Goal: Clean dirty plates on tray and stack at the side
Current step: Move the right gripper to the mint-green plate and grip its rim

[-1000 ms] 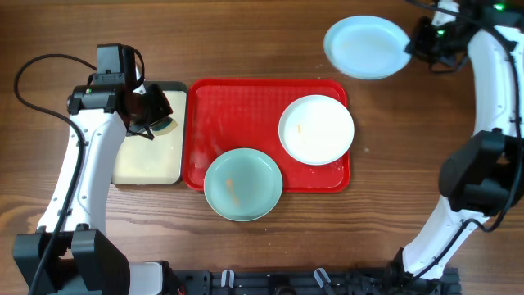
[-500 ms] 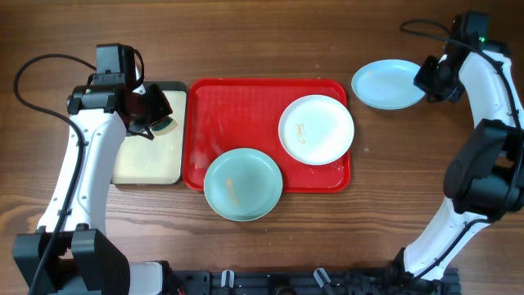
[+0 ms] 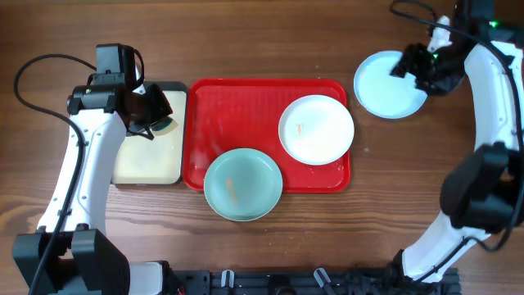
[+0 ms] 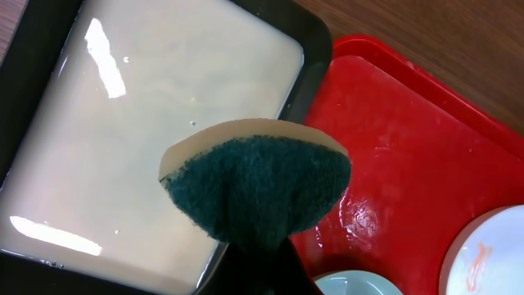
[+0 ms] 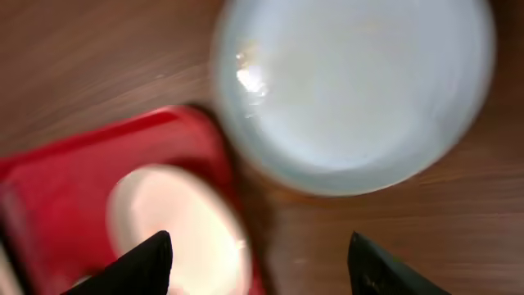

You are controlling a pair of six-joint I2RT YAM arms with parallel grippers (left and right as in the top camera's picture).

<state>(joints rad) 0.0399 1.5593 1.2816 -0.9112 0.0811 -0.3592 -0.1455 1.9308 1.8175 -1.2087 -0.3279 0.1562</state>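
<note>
The red tray (image 3: 246, 106) holds a white plate (image 3: 316, 129) at its right and a light-blue plate (image 3: 243, 184) overhanging its front edge; both carry small orange smears. A second light-blue plate (image 3: 385, 86) lies on the wood right of the tray's back corner. My right gripper (image 3: 417, 65) hovers over that plate. In the right wrist view this gripper (image 5: 260, 246) is open and empty, with the light-blue plate (image 5: 352, 90) beyond it. My left gripper (image 4: 258, 270) is shut on a green-and-cream sponge (image 4: 258, 184) over the cream tray's right edge.
A black-rimmed tray with a cream inside (image 3: 147, 156) sits against the red tray's left side, under my left gripper (image 3: 151, 111). The right arm's white links run down the table's right edge (image 3: 491, 123). Bare wood lies along the back and front.
The right arm brought the light-blue plate down onto the table right of the tray, then opened and let it go. The left arm and sponge have not moved.
</note>
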